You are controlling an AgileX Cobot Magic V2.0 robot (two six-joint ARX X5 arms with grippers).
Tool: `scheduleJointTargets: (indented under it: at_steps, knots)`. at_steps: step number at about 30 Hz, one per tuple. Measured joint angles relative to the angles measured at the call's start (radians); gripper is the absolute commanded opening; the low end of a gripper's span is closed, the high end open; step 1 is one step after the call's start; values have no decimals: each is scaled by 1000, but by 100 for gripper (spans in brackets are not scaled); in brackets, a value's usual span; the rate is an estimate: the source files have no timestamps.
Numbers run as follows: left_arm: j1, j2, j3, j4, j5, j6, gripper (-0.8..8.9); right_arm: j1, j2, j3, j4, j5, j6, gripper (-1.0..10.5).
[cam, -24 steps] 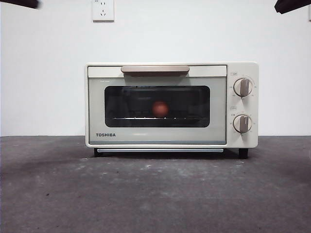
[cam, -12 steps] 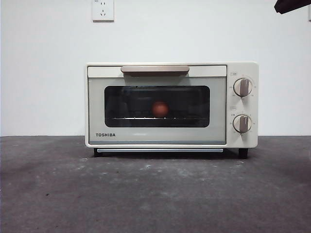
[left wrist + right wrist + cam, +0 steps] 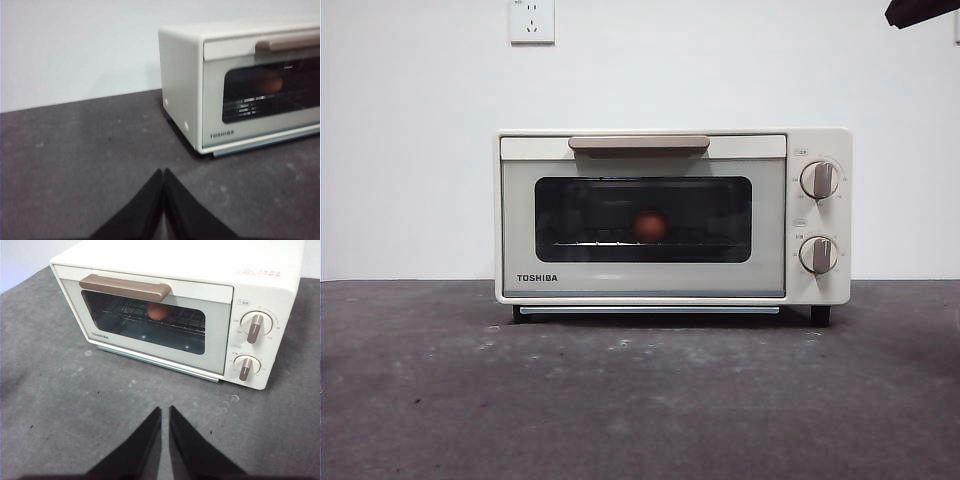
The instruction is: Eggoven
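Inside the oven (image 3: 672, 215), behind the closed glass door (image 3: 643, 219), the egg (image 3: 650, 224) rests on the wire rack. You will find the oven standing square on the desk (image 3: 640, 400). The left gripper (image 3: 164, 176) hangs off the oven's side with its jaws pressed together, empty. The right gripper (image 3: 165, 415) hangs before the door, jaws nearly touching, empty. If you pull the handle (image 3: 639, 144) sharply, the oven may slide and the egg may roll off the rack.
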Motion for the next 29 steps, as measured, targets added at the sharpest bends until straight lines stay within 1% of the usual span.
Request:
scheduleJointTargets:
  at_steps: [5, 8, 29]
  knots:
    - [0, -70, -16, -106, -3, 1, 8, 0, 0, 0, 0, 0, 0, 7]
    - [0, -106, -16, -209, -4, 0, 8, 0, 0, 0, 0, 0, 0, 7]
    - [0, -108, -16, -207, -6, -8, 8, 0, 0, 0, 0, 0, 0, 7]
